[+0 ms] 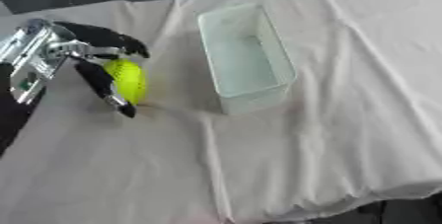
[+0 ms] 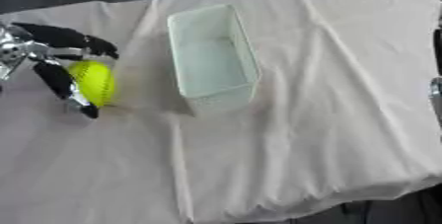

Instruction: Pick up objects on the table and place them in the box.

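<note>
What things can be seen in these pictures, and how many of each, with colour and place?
Yellow-green round ball: one, on the cloth at the left, between the left hand's fingers and thumb.
Clear plastic rectangular box: one, transparent, centre of the table, nothing seen inside.
White wrinkled tablecloth: one, covering the table.
Left hand: one, black and silver, at the left, curled round the ball.
Right hand: partly in view at the right edge of the right eye picture.
</note>
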